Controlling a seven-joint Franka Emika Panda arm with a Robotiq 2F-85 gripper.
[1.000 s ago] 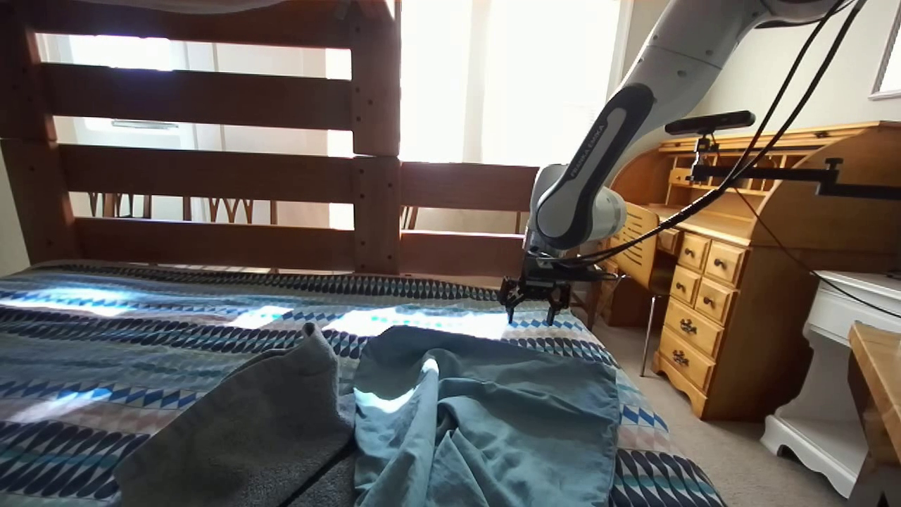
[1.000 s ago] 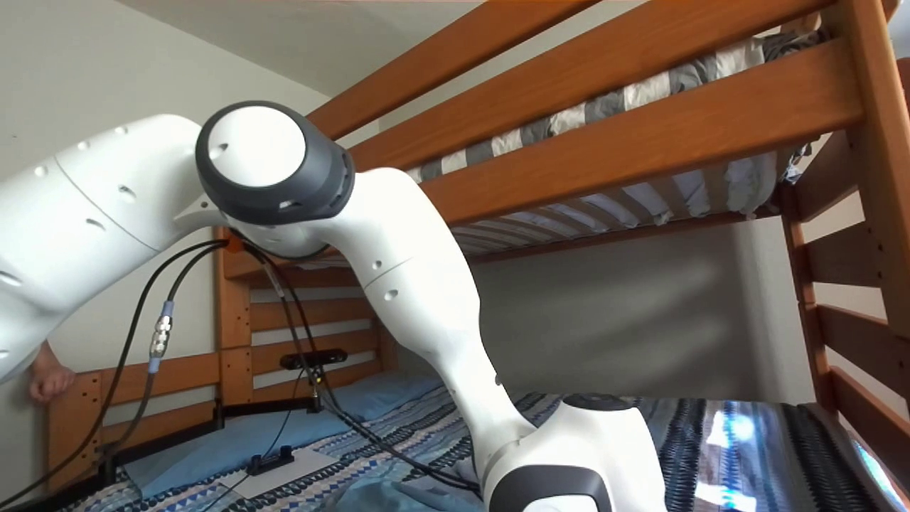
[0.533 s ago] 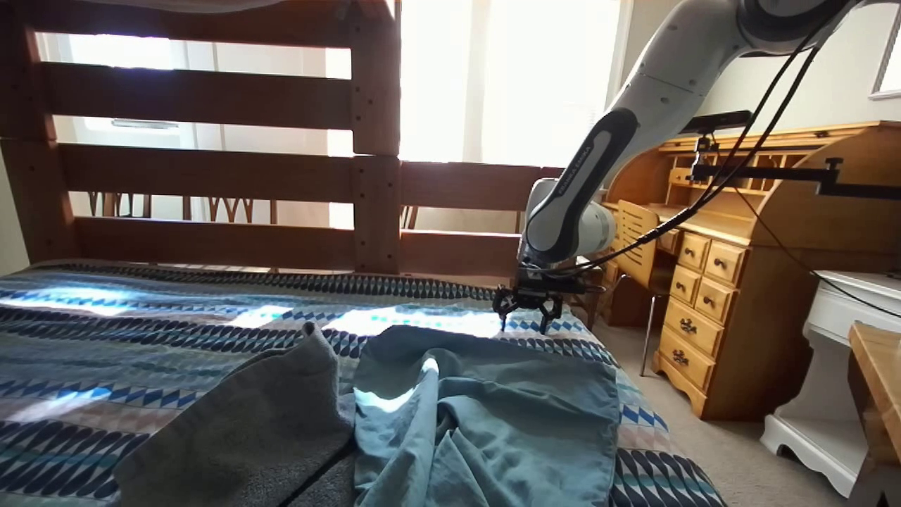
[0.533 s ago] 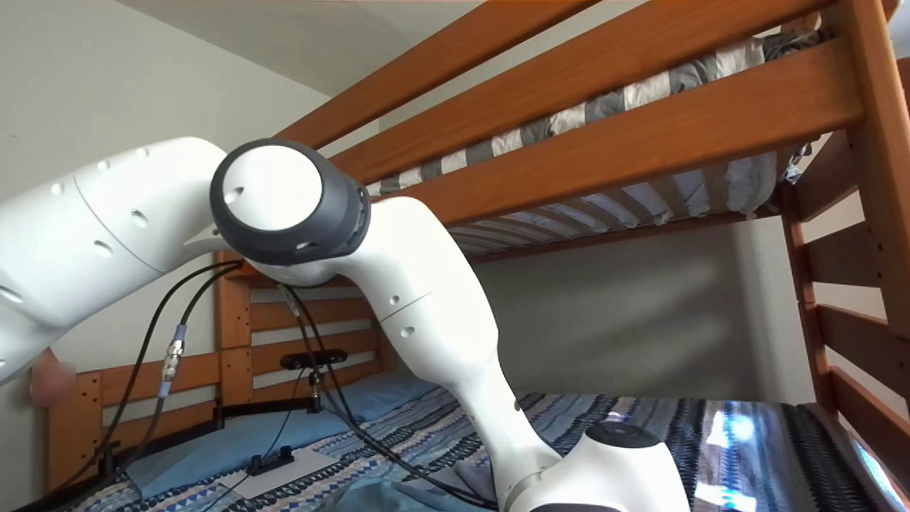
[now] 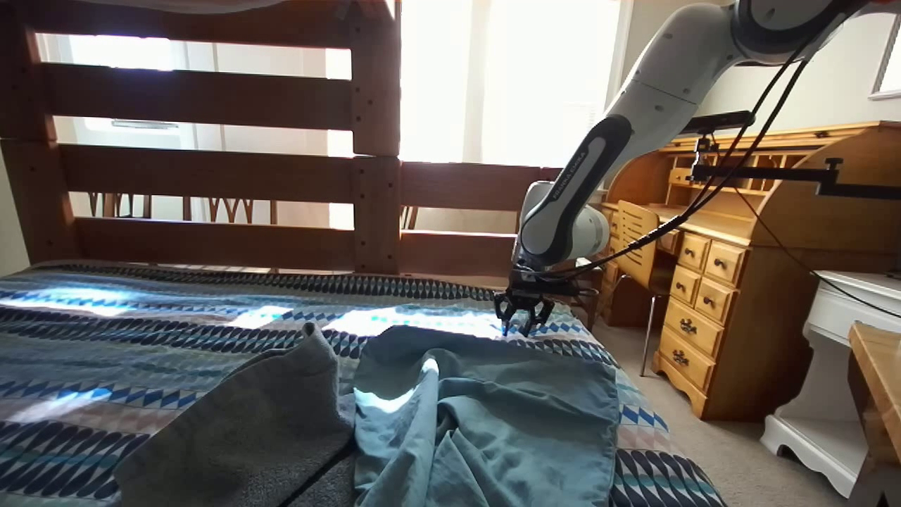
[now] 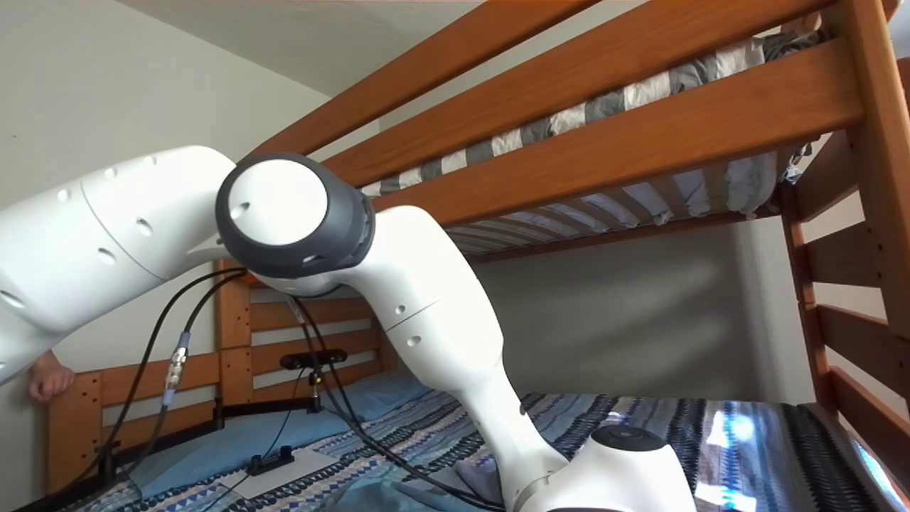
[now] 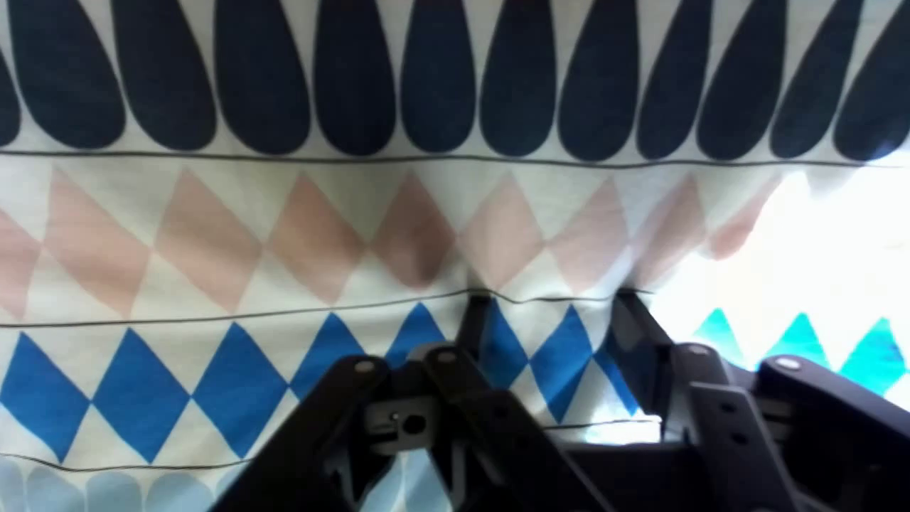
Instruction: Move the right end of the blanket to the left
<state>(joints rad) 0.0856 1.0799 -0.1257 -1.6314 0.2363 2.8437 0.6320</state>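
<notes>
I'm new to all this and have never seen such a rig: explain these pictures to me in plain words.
The white, jointed machine is a robot arm, and it ends in a black, two-fingered pincer. Two pictures look in from outside; the close-up looks down from the end of the arm. A striped, patterned blanket is spread out, with a grey cloth and a blue-green cloth lying rumpled on it. The pincer stands part-open, right down at the blanket, and no fold looks gripped yet.
</notes>
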